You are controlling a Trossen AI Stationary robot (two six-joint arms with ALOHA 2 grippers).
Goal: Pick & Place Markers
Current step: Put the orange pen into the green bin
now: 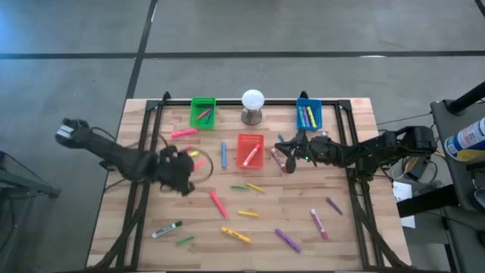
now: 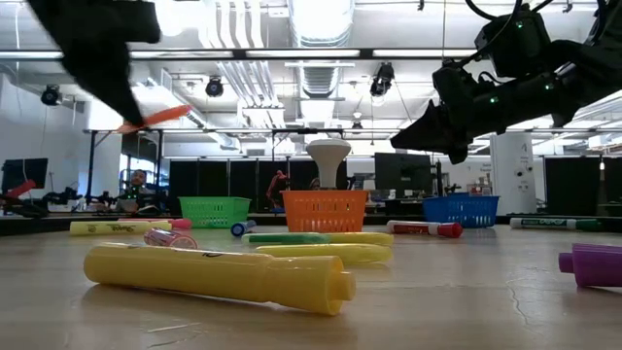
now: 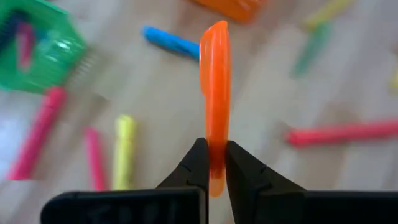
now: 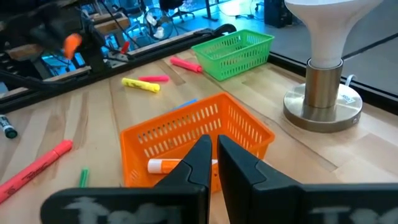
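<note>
An orange marker is lifted above the table's left half, and my left gripper is shut on it. The low view shows that marker high above the tabletop. Several more markers lie flat on the wood, among them a yellow one, a pink one and a blue one. My right gripper hovers shut with nothing in it, just right of the red bin, which has a marker inside. My left gripper pinches the orange marker near its rear end between the two fingers. The marker lies across the fingers and sticks out well to one side. The fingers slant down toward the table. The marker is clear of the table and everything on it.
A green bin and a blue bin stand at the far edge, each with markers inside. Between them is a white ball on a grey stand. Black frame rails run along both sides of the table.
</note>
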